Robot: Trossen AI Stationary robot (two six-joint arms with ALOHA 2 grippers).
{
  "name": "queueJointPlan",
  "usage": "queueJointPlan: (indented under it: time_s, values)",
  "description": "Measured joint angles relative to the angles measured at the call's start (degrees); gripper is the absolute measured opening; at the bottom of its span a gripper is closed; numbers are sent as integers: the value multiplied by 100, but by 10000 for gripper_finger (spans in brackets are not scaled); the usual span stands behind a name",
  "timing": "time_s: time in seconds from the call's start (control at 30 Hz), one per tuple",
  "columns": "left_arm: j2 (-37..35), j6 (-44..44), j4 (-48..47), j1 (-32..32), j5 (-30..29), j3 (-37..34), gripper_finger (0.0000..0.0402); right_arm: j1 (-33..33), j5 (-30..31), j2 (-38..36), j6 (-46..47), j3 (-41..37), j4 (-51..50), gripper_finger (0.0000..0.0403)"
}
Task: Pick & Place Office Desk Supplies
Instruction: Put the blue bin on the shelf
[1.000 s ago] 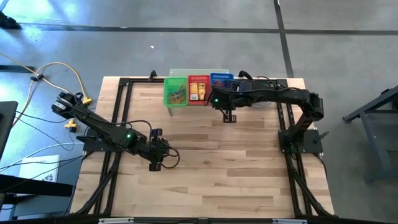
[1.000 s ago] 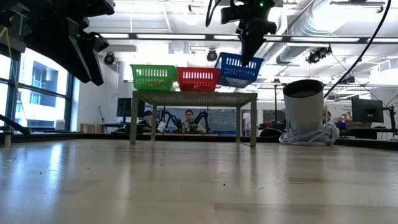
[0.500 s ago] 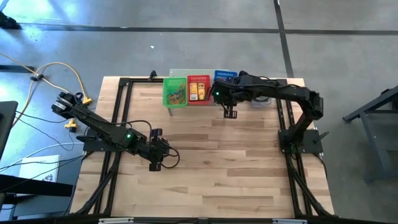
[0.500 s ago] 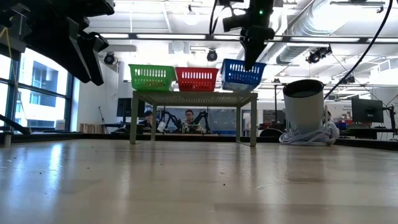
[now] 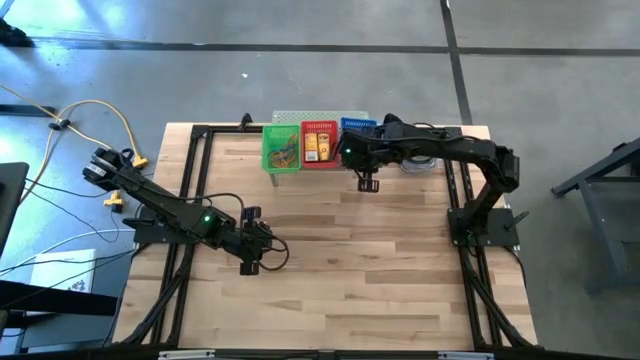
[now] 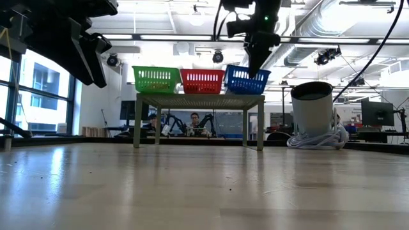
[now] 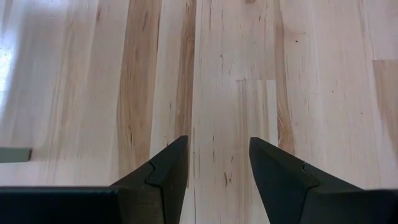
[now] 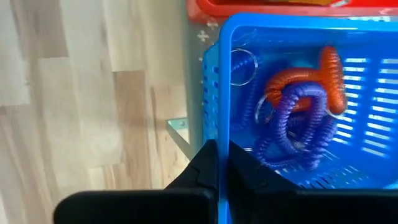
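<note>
The table (image 5: pixel 330 290) is pale wood planking with visible grain, framed by dark rails. At the upper middle of the high view, three mesh plastic baskets stand in a row on a pale green perforated shelf (image 6: pixel 199 98): a green basket (image 5: pixel 282 148), a red basket (image 5: pixel 319 145) and a blue basket (image 5: pixel 354 126), the last mostly covered by the right arm. The low view shows what the overhead one does not: the shelf stands on thin legs above the table, with the baskets side by side on top and people seated in the room far behind.

The right gripper (image 5: pixel 367 182) hangs at the blue basket's near edge. In its wrist view the two dark fingers (image 8: pixel 208 165) are pressed together, pinching the basket's blue wall. Only that view looks inside, at coiled spiral loops (image 8: pixel 298 118) tangled together: one orange, one purple, a blue one, with thin metal rings attached. From above, small yellow-orange packets (image 5: pixel 318 146) lie in the red basket.

The left gripper (image 5: pixel 250 265) sits low at the lower left of the table, its wedge-shaped fingers (image 7: pixel 166 171) parted halfway over bare wood, holding nothing.
</note>
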Motion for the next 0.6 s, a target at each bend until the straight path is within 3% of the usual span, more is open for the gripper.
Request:
queueJointPlan:
  time_s: [0.6]
  values:
    - [0, 2, 0, 2, 0, 0, 162, -15, -88, -1, -37, 0, 258, 4]
